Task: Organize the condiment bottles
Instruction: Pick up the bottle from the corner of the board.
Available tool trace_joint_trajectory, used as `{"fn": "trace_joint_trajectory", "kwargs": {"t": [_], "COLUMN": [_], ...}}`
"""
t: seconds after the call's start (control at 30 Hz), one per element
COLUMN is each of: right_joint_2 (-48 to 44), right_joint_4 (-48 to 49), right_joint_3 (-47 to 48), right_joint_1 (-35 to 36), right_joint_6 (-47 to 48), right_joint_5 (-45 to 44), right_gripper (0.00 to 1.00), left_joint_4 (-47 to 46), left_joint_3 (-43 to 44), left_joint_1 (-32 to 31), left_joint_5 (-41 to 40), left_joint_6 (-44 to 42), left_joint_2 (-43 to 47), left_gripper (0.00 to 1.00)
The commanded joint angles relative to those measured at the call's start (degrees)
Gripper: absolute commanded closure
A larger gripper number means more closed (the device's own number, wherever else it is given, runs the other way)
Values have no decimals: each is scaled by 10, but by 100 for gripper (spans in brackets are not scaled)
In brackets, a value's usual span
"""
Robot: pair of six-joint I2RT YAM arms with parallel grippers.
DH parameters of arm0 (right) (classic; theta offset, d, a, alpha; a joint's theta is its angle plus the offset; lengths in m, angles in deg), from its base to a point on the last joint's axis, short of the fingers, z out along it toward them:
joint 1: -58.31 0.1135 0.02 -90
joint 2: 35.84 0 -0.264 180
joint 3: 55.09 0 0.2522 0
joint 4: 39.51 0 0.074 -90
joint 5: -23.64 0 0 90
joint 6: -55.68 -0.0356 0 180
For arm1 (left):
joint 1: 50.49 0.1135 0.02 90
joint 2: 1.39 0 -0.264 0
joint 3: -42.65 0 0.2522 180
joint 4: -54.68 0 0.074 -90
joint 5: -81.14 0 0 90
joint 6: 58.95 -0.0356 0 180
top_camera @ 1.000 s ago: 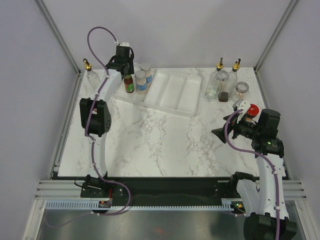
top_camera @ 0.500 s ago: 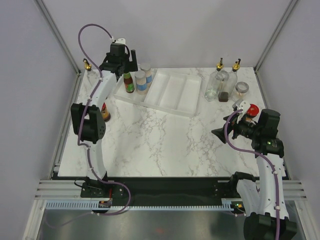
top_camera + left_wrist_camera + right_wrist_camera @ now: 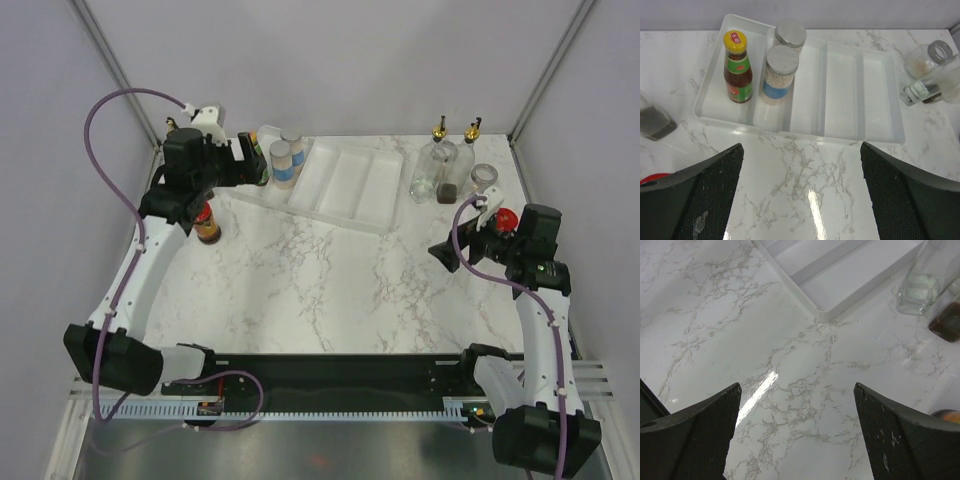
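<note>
The white tray (image 3: 875,100) holds a yellow-capped sauce bottle (image 3: 737,67) in its left compartment. Two silver-lidded spice jars (image 3: 781,75) (image 3: 790,35) stand in the compartment beside it. My left gripper (image 3: 801,148) is open above bare marble just in front of the tray, holding nothing; from above it (image 3: 247,163) sits at the tray's left end. Two glass cruets (image 3: 437,160) (image 3: 467,150) and a spice jar (image 3: 484,178) stand right of the tray. My right gripper (image 3: 796,388) is open and empty over marble, near the tray's corner (image 3: 840,287).
A red-lidded dark jar (image 3: 207,222) stands on the marble by my left arm. Another red-lidded jar (image 3: 505,218) is beside my right wrist. A cruet with a gold spout (image 3: 173,127) is at the far left corner. Frame posts run along the table's edges.
My left arm has risen, its elbow swinging out to the left, uncovering the red-lidded jar. My right gripper has shifted slightly.
</note>
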State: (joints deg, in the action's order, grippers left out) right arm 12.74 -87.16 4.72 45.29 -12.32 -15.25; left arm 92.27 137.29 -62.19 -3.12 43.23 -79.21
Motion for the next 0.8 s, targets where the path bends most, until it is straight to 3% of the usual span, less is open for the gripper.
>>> {"fn": "trace_joint_trajectory", "kwargs": {"t": [0.0,0.27,0.53,0.57,0.77], "right_joint_2": [18,120,250,259,296], "right_joint_4": [20,21,29,30,26], "right_joint_3": [66,180,264,282,318], "right_joint_1": [-2,-2,-2,-2,-2], "right_joint_6": [-35,-99,-137,-136,-87], "right_joint_5": [-48,-191,-280,-294,-339], "right_gripper": [3,5,9,9,5], "left_joint_4": [-3,-7,-7,37,23], "left_joint_3": [-89,-228,-255,-264,-339], "left_joint_1": [1,-1,-4,-7,-24], "left_joint_5": [70,115,115,181,120], "left_joint_6": [5,4,4,18,-5], "left_joint_2": [74,238,344,350,400], "left_gripper": [0,0,0,0,0]}}
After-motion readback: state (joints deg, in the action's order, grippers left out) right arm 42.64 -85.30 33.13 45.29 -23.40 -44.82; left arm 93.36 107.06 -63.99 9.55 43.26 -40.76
